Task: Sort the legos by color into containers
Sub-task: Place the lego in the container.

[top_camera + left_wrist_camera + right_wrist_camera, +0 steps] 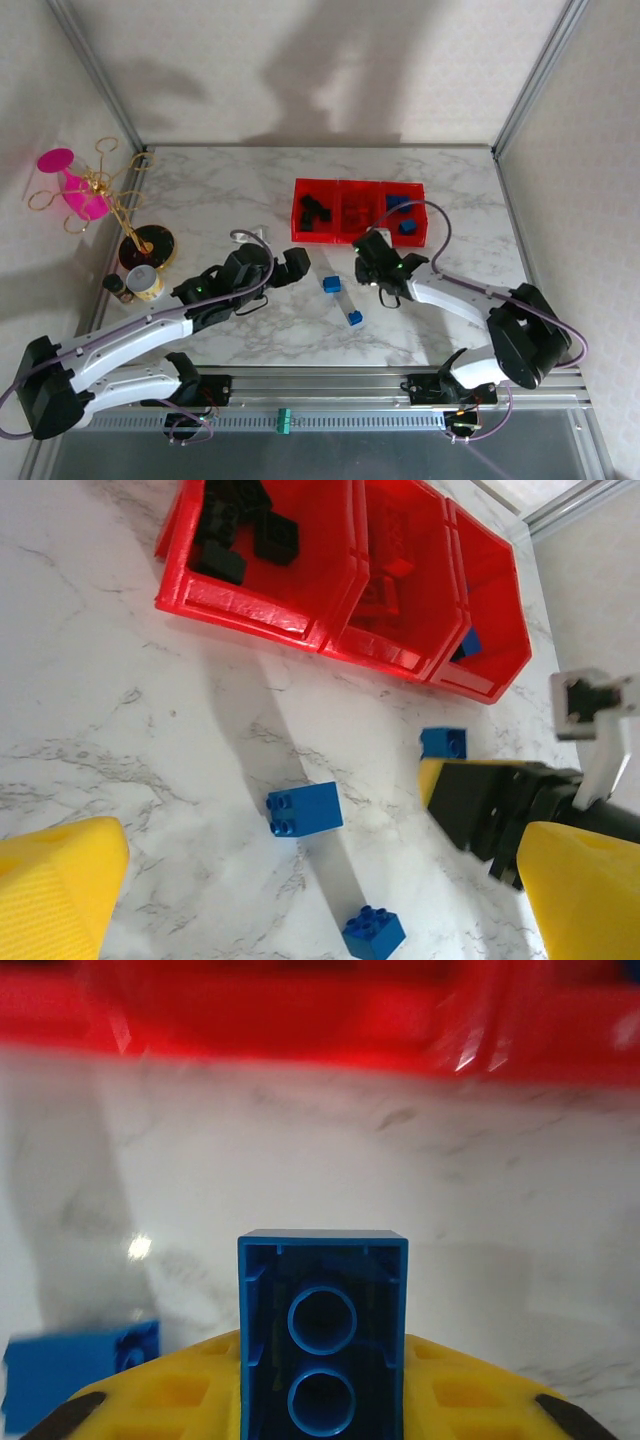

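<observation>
The containers [357, 210] form a row of three red bins at the back of the table, also visible in the left wrist view [330, 630]. Black legos [315, 211] fill the left bin, red ones [385, 585] the middle, blue ones [402, 212] the right. My right gripper [368, 248] hovers just in front of the bins, shut on a blue lego [322, 1330] whose hollow underside faces the camera. Two more blue legos [331, 284] [355, 318] lie on the marble, seen from the left wrist as one on its side [304, 809] and one upright [373, 932]. My left gripper [285, 262] is open above them.
A pink goblet [72, 185] on a gold wire stand, a black round base [146, 248] and a small jar [145, 283] crowd the left edge. Metal frame posts and walls close off the back and sides. The right gripper's black body [500, 810] lies close beside my left fingers [585, 880].
</observation>
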